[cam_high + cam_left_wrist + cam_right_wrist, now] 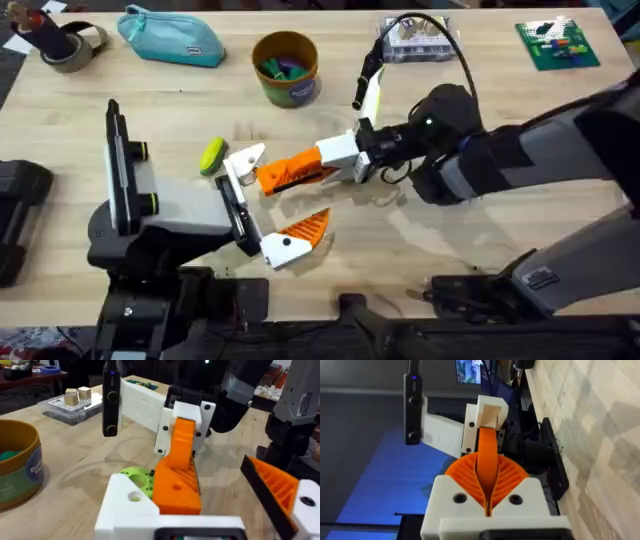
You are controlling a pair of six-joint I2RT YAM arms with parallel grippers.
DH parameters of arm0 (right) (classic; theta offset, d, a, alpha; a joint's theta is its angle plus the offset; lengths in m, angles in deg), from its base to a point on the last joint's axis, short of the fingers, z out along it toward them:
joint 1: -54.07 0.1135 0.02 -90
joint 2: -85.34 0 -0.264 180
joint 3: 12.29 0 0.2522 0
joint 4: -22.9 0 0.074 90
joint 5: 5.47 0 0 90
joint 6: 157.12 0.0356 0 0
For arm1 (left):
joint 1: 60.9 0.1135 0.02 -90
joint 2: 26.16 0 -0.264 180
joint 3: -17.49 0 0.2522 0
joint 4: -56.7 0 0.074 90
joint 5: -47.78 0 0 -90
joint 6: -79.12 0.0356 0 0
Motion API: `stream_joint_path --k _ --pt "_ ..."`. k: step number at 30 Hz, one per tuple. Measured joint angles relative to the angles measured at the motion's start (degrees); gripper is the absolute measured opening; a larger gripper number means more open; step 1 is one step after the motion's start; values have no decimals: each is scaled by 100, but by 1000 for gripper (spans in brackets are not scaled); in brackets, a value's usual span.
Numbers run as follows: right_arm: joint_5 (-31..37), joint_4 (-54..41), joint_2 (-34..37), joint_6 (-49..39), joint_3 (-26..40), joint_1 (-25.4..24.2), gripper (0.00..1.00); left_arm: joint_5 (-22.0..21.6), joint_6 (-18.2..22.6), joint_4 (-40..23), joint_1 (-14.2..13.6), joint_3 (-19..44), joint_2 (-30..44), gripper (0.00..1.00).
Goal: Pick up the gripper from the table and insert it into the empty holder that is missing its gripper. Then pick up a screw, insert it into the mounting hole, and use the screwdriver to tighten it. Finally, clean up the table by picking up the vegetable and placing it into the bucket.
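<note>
Pale wooden table, arms reaching in from the near edge. Along the far side we note a teal pouch and the ochre bucket, upright, with coloured bits inside.

The right gripper reaches across to the middle. In its wrist view we see its ribbed pads pressed together on the orange gripper, which lies roughly level above the table, wide base end at the white holder on the left arm. We cannot tell whether it is seated in the slot.

The left gripper is spread wide with nothing clamped: holder on one side, twin orange finger well apart on the other.

The vegetable lies on the table just beside the holder, well apart from the bucket.
</note>
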State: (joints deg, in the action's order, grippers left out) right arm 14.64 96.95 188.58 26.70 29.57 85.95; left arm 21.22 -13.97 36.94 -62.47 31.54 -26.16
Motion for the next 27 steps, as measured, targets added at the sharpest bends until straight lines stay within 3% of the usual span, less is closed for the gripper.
stream_joint_path --k 27 --pt "45 -132 0 282 107 0 17 0 1 0 0 0 -1 990"
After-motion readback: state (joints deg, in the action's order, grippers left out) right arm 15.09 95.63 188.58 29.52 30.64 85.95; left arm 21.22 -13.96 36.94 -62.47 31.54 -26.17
